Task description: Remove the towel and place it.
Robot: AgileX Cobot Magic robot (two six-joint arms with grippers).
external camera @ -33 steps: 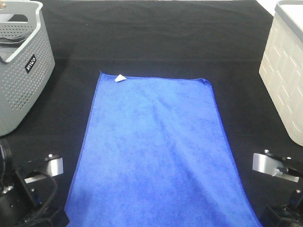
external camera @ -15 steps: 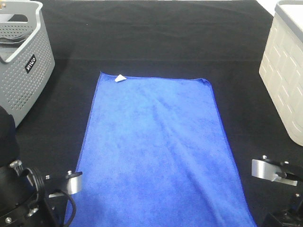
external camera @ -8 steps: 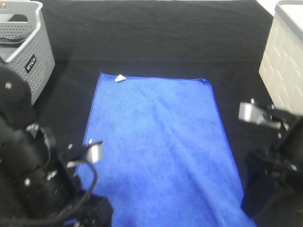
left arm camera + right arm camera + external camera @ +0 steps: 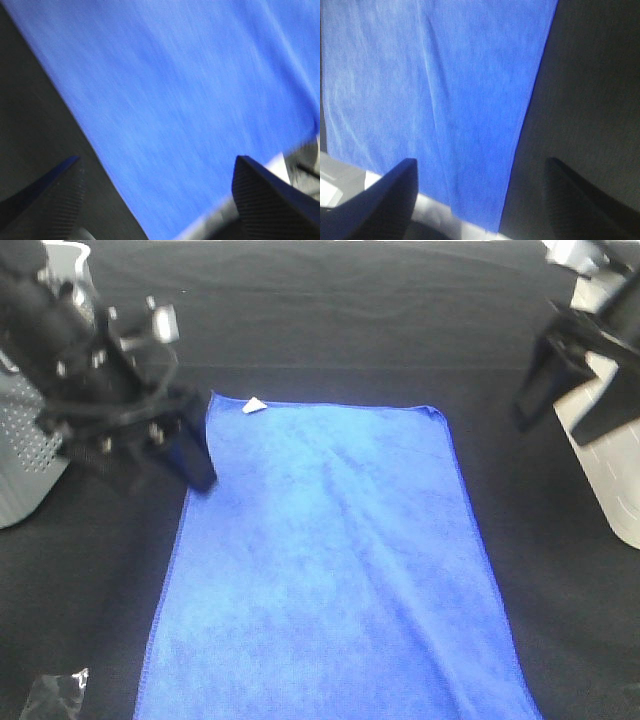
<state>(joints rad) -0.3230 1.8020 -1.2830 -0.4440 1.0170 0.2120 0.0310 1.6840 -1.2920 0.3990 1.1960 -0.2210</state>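
A blue towel [image 4: 330, 560] lies spread flat on the black table [image 4: 330, 320], with a small white tag [image 4: 255, 405] at its far left corner. My left gripper [image 4: 188, 462] hovers over the towel's left edge near that corner. The left wrist view shows its fingers [image 4: 47, 192] wide apart and empty above the towel [image 4: 175, 100]. My right gripper [image 4: 568, 400] hangs to the right of the towel's far right corner, apart from it. The right wrist view shows its fingers [image 4: 585, 197] open and empty, with the towel's edge [image 4: 445, 100] below.
A grey perforated basket [image 4: 25, 465] stands at the far left behind the left arm. A white bin [image 4: 615, 480] stands at the right edge behind the right arm. A small crumpled shiny scrap [image 4: 55, 695] lies at the near left corner.
Both arms have swung from the near edge up toward the far end of the towel, the left to its left edge, the right beside its far right corner. The towel has not moved.
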